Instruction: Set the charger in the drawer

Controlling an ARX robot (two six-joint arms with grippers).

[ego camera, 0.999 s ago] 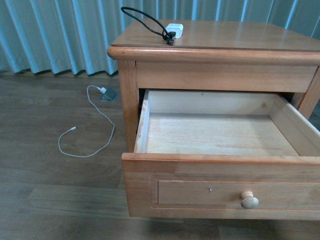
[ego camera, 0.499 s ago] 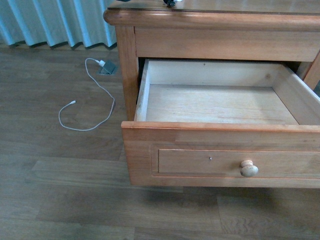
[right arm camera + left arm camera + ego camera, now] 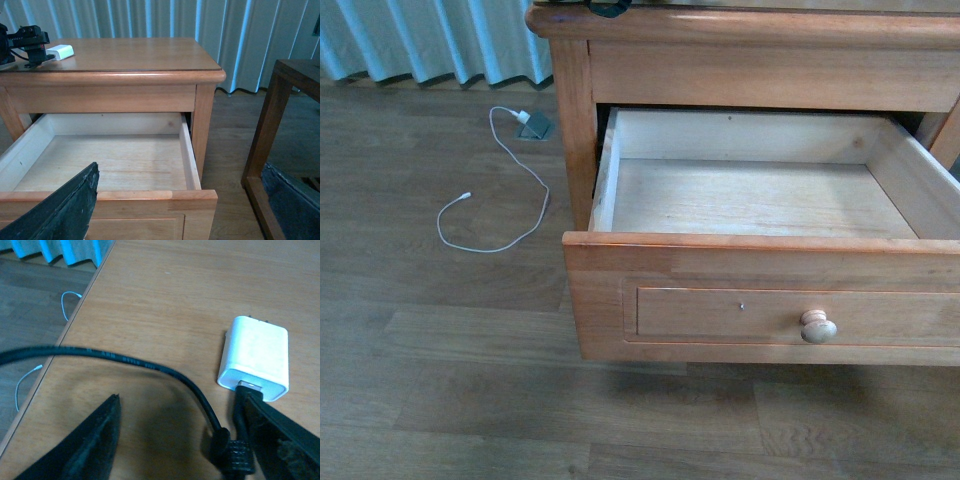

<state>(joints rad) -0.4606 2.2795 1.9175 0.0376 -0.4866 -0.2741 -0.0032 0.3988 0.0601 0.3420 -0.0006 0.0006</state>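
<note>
The left gripper (image 3: 180, 397) hangs low over the nightstand top (image 3: 165, 285), jaws wide, straddling the black cable (image 3: 125, 360) just beside the charger (image 3: 255, 357), which lies ungripped on that top. The right gripper (image 3: 180, 170) faces the open drawer (image 3: 760, 245), also spread wide and holding nothing. Since a second ago the front view has dropped only slightly, leaving the charger out of sight above its upper edge; the drawer stays pulled out as far, with only pale wood showing inside.

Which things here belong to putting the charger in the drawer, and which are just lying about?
Job: charger, with its black cable, on the cabinet top; open drawer; left gripper.
Lying about: white cable on the floor; dark wooden frame; curtain.
</note>
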